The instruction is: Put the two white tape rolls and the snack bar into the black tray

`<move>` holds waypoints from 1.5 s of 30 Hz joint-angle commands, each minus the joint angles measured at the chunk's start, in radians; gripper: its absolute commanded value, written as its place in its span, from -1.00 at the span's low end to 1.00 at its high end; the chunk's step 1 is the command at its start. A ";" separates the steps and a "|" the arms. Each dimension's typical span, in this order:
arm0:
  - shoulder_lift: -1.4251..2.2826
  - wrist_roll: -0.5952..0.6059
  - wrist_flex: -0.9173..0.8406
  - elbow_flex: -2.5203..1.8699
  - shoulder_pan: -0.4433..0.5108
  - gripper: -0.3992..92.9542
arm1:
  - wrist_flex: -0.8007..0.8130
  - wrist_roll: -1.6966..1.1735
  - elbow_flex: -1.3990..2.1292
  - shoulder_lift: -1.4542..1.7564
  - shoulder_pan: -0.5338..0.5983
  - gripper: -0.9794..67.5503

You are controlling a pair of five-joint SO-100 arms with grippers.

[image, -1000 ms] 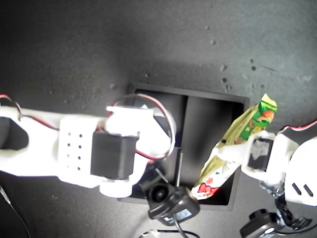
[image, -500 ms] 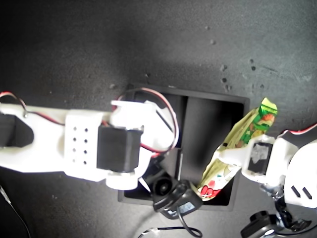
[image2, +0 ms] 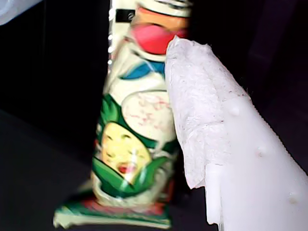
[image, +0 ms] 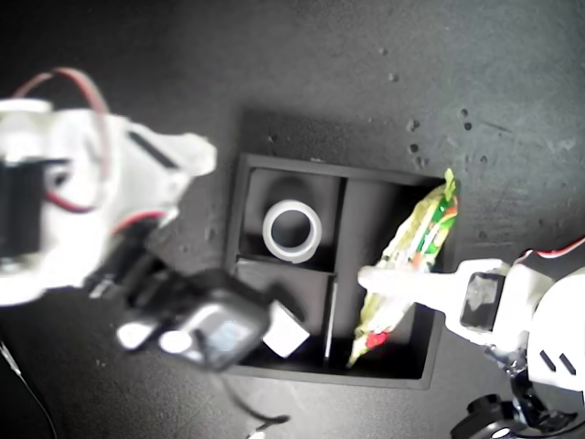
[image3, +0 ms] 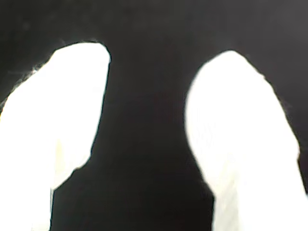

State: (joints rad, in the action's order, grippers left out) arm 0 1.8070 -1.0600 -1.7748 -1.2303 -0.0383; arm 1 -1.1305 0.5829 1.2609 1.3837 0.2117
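Snack bar [image: 413, 256] down in the tall compartment of the tray [image: 384, 380], at the exterior view's right. Not flat yet: leaning, one crimped end low on the floor, the other poking up over the far wall. Not too long to drop in level, despite the slant.

My first tool [image: 388, 279] reaching across the bar's middle. In the first wrist view just 1 padded finger [image2: 211, 120] showing, pressed alongside the wrapper; the other finger hidden behind the packet, so cannot tell whether pinching or already let go. Would explain the bar standing propped if the grip is on.

1 tape roll [image: 292, 230] lying flat, hole up, in the small compartment at the far left of the tray in the exterior view. Something white [image: 285, 331] in the other small compartment, half covered and too unclear to call a roll.

My second tool [image3: 144, 96] spread wide, nothing between its 2 fingers, only dark behind. Exterior view gives just a blurred white arm [image: 82, 210] at its left, off the tray; the wrist view alone settles that it carries nothing.

Judgement: bar needs laying down, then done if that white patch is the other roll.
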 commanded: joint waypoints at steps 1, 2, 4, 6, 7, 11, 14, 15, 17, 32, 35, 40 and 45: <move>0.407 -0.086 0.124 -0.420 0.029 -0.99 | -0.127 0.009 -0.149 0.018 0.000 0.17; 0.492 -0.112 0.164 -0.532 0.049 -0.99 | -0.183 0.043 -0.202 0.018 -0.005 0.17; 0.670 -0.152 0.252 -0.753 0.098 -0.99 | -0.307 0.166 -0.307 0.020 -0.025 0.11; 0.859 -0.195 0.336 -0.965 0.146 -0.99 | -0.437 0.276 -0.416 0.025 -0.040 -0.26; 0.956 -0.213 0.373 -1.066 0.163 -0.99 | -0.506 0.327 -0.476 0.025 -0.048 -0.45; 1.247 -0.261 0.428 -1.344 0.204 -0.99 | -0.670 0.511 -0.560 0.115 -0.071 -0.97; 1.325 -0.275 0.431 -1.439 0.218 -0.99 | -0.669 0.618 -0.362 0.333 -0.109 -0.98; 1.344 -0.278 0.433 -1.462 0.221 -0.99 | -0.667 0.646 -0.279 0.416 -0.124 -0.98; 1.393 -0.278 0.433 -1.508 0.224 -0.99 | -0.597 0.692 -0.034 0.644 -0.150 -0.98; 1.578 -0.253 0.485 -1.852 0.235 -0.99 | 0.225 0.453 1.606 1.647 -0.209 -0.99; 1.578 -0.249 0.509 -1.884 0.225 -0.99 | 0.229 0.468 1.782 1.901 -0.247 -0.99; 1.577 -0.261 0.525 -1.908 0.224 -0.99 | 0.198 0.500 1.864 1.968 -0.239 -0.99; 1.577 -0.268 0.488 -1.908 0.222 -0.99 | 0.089 0.466 1.864 1.968 -0.235 -0.99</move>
State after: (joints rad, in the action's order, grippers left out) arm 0 3.3395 -1.3192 -1.2732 -3.0818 0.1841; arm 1 -0.9710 1.0769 3.1109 3.3441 -0.0322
